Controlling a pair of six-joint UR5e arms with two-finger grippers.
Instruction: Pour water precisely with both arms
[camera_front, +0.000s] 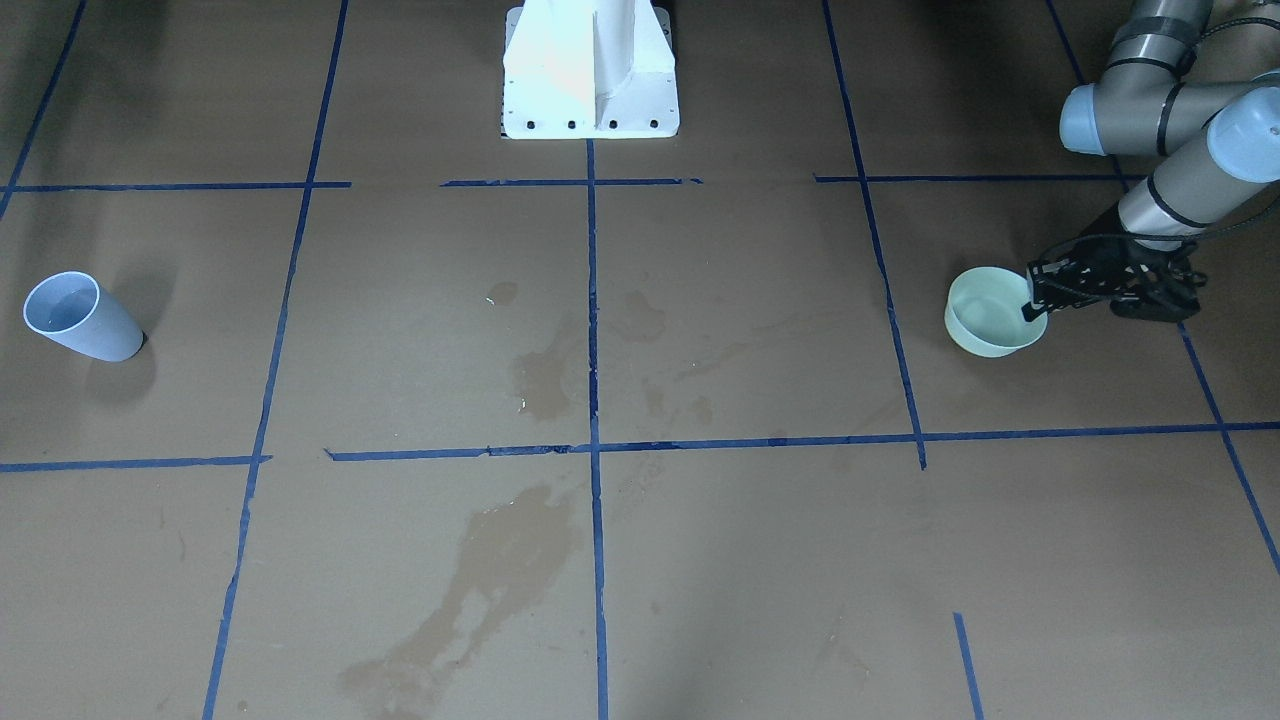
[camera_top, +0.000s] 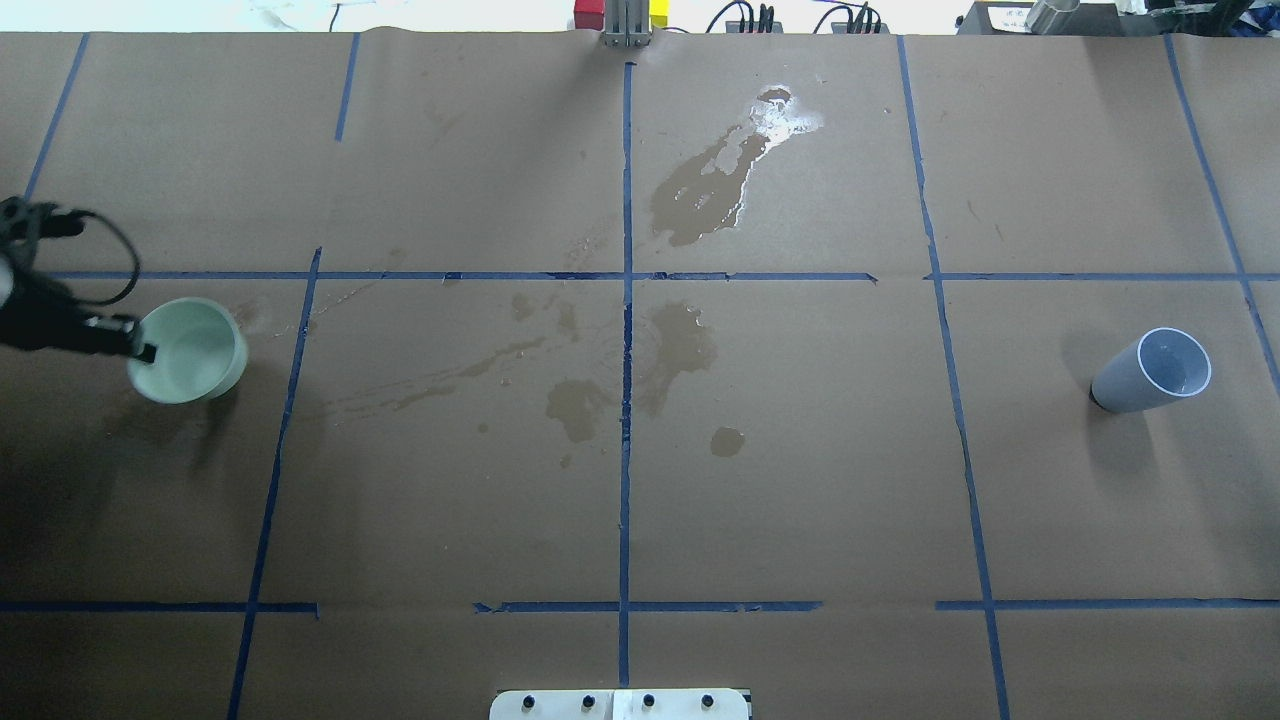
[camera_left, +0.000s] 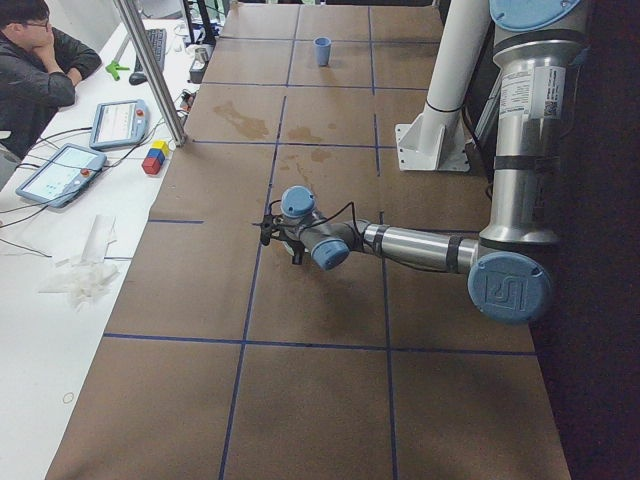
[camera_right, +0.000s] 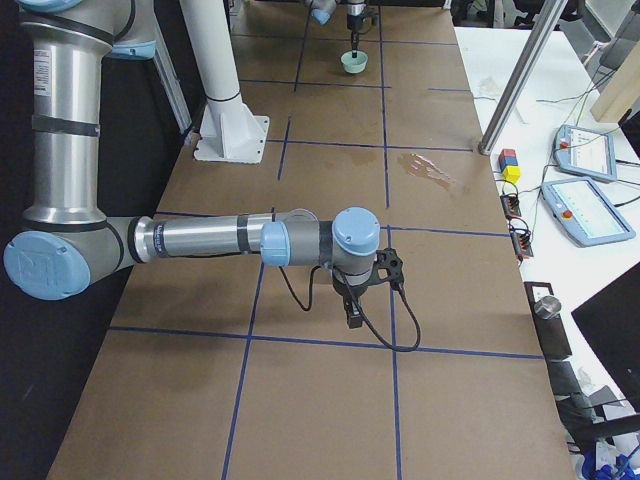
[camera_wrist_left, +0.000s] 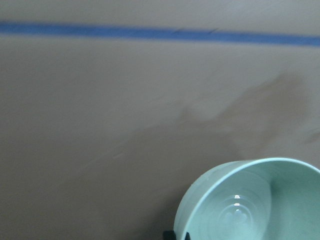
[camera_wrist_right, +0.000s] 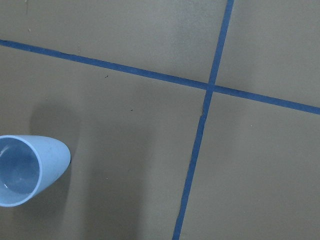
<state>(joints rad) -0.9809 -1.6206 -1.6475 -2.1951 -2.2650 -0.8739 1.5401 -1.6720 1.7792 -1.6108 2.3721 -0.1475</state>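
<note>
Robotics lab. Worktop (camera_top: 800, 480) papered brown, marked with a blue tape grid (camera_top: 760, 276). Two industrial jointed arms, left arm (camera_left: 420, 247) and right arm (camera_right: 200, 240), flank a white pedestal (camera_front: 590, 70). White side desk (camera_left: 40, 330) holds teach pendants (camera_left: 58, 172) and cables, operator (camera_left: 30, 70) seated there. Aluminium post (camera_left: 150, 70) at the worktop edge.

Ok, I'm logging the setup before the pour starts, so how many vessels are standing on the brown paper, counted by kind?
Pale green bowl: 0
Light blue cup: 1
Total: 1
</note>
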